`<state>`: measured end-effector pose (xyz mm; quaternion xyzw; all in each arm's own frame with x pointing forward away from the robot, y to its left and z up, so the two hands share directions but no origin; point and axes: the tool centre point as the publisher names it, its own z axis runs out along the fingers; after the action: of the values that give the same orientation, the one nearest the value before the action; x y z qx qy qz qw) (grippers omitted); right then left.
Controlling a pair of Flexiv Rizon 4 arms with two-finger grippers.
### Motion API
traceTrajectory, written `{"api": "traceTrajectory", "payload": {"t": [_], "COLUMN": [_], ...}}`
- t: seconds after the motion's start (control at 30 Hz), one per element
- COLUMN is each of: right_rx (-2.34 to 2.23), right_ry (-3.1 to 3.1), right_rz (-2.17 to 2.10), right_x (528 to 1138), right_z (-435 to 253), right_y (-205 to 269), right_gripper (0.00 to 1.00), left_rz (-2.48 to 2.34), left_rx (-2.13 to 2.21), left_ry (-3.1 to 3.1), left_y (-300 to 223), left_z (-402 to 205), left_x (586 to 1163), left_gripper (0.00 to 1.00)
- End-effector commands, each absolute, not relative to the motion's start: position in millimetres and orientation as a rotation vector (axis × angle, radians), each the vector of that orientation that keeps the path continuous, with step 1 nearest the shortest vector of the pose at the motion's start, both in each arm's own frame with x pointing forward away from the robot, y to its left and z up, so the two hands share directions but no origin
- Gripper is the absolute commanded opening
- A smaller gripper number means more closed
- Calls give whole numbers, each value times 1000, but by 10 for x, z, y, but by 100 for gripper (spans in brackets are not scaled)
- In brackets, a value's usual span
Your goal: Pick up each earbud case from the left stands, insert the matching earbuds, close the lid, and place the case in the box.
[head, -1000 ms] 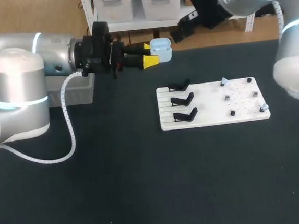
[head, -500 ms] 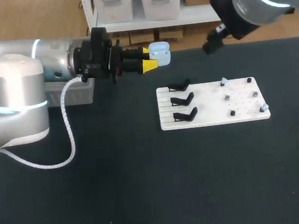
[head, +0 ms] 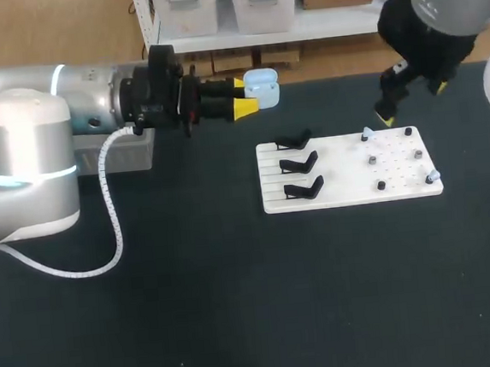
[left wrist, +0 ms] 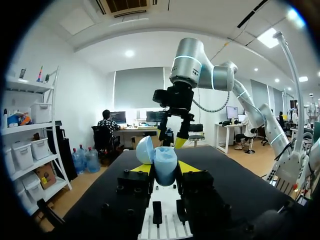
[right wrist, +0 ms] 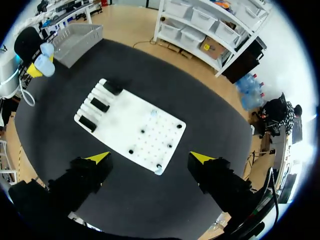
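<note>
Swung in from the far edge, the right gripper (head: pixel 411 104) now hangs above the flat white board (head: pixel 347 173), fingers wide apart. Left gripper (head: pixel 246 94) clamps the glossy, rounded pale-blue earbud case (head: pixel 263 87), lid open, aloft near the table's far edge. Tiny pale pieces (head: pixel 367 133) on the board's pegs are possibly earbuds.

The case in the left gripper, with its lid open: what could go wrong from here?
The earbuds on the board are tiny, so the wide-open right gripper above could knock one off. The left gripper holds the case only at its yellow tips; pressing one in might make it slip.
</note>
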<state>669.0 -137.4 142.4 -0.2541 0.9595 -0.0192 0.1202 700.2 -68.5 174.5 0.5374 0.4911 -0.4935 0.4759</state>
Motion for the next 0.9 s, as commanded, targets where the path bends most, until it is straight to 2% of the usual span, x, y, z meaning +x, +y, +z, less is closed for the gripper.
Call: {"api": "traceTrajectory", "payload": {"t": [0.03,0.5,0.9], "right_rx": [-740,-644,-642], "right_ry": [2825,2885,2896], "right_rz": [-90,-61,-58], "right_x": [6550,6148,6136], "right_z": [1301,824,629], "right_y": [-1504,-1659,-1652], "right_gripper": [100,100,100], "left_rz": [-1201,-1201,-1201], "left_rx": [1308,1308,1308], "left_ry": [1200,1200,1200], "left_y": [-684,-684,-684], "left_z": [1739,1739,1739], "left_x": [6986,6986,6986], "left_gripper": [0,0,0]}}
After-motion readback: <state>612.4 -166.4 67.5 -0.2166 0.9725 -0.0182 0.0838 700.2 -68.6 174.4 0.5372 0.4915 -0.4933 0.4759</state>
